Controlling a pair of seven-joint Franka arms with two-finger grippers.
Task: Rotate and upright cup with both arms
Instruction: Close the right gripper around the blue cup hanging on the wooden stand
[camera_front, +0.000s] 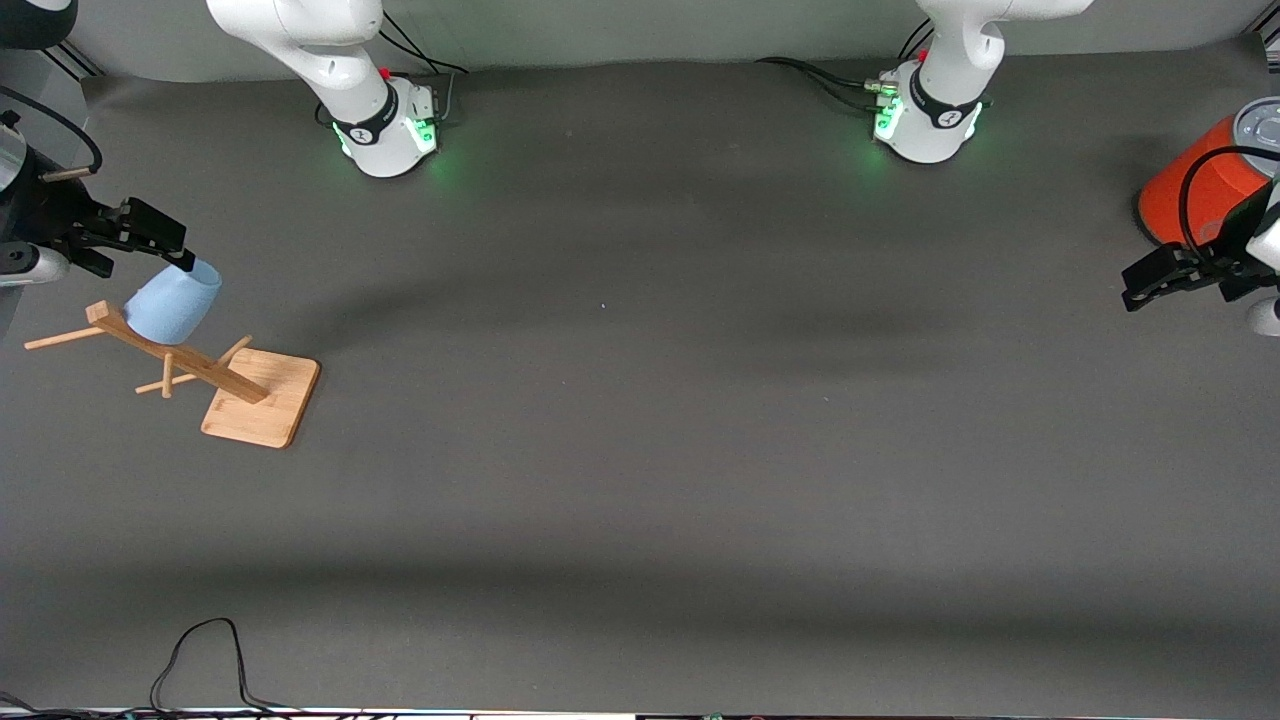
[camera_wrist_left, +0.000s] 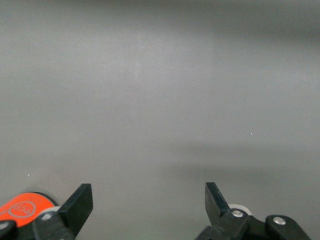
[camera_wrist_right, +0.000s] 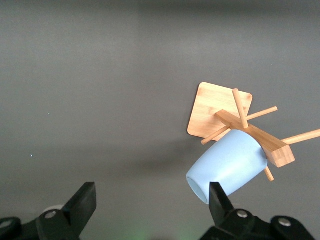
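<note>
Your right gripper hangs with jaws apart beside the small light-blue plastic cup, which hangs tilted on a peg of the wooden mug rack. Close off-centre and you may knock cup or rack over. Left gripper waits, also spread, by the orange can.

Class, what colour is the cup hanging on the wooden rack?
Plain light blue. The cup on the wooden rack shows best in the right wrist view.
</note>
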